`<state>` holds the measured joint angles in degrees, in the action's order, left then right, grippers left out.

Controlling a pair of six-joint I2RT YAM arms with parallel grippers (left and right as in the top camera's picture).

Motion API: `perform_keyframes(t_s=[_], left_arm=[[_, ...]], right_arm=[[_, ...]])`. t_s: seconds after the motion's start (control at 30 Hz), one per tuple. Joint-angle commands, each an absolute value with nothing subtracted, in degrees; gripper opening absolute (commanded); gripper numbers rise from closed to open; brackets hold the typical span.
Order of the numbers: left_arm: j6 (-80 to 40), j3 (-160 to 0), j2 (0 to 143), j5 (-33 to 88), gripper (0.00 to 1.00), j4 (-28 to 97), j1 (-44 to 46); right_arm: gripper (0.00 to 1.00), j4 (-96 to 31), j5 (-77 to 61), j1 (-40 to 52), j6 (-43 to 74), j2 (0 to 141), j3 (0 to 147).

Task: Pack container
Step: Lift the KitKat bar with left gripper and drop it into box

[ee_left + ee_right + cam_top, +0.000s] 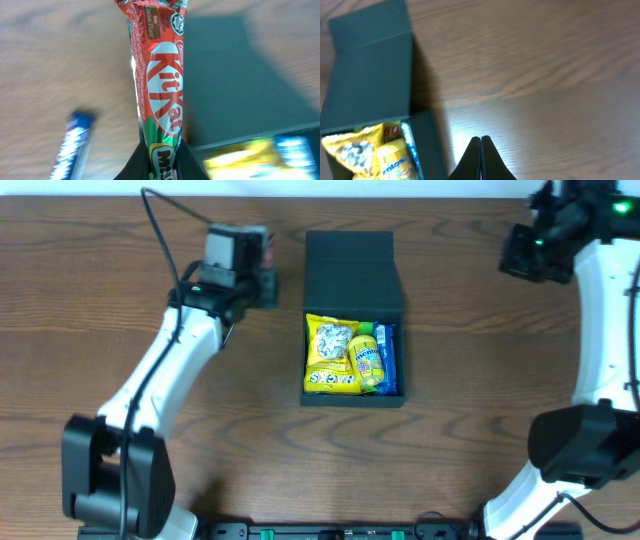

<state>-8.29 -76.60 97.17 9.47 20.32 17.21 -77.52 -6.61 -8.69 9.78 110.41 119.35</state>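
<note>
Teal-green and matte, the container [350,265] sits at the middle of the wooden table [480,360], between the two arms. Its flap lid is thrown open and lies back toward the far edge, so the long axis of the opened box runs near to far, with the open compartment at the near end. In the compartment lie a large yellow snack packet [330,352], a smaller yellow packet [366,360] and a blue packet [388,360] along the right wall.

Just left of the lid, the left gripper [160,162] is clenched on a red KitKat bar [159,80], which points lengthwise away from the fingers. A blurred blue wrapper [75,145] lies on the wood beside it.

The right gripper [481,147] hangs right of the container, its fingers pressed together on nothing.
</note>
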Motion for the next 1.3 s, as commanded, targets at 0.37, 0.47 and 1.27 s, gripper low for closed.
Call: perform_keyframes(t_s=[0.37, 0.47, 1.27], left_arm=[[-27.9, -77.8, 101.1, 7.0, 0.06, 16.0, 42.2], [-28.6, -77.8, 101.3, 7.0, 0.06, 15.7, 44.5], [-34.1, -77.8, 100.3, 8.3, 0.95, 15.5, 46.5]], right_arm=[[0.01, -76.9, -6.2, -16.8, 13.3, 110.6, 119.6], [0.02, -76.9, -6.2, -17.0, 13.2, 110.6, 119.6], [0.02, -77.1, -6.5, -17.0, 13.3, 110.6, 119.6]])
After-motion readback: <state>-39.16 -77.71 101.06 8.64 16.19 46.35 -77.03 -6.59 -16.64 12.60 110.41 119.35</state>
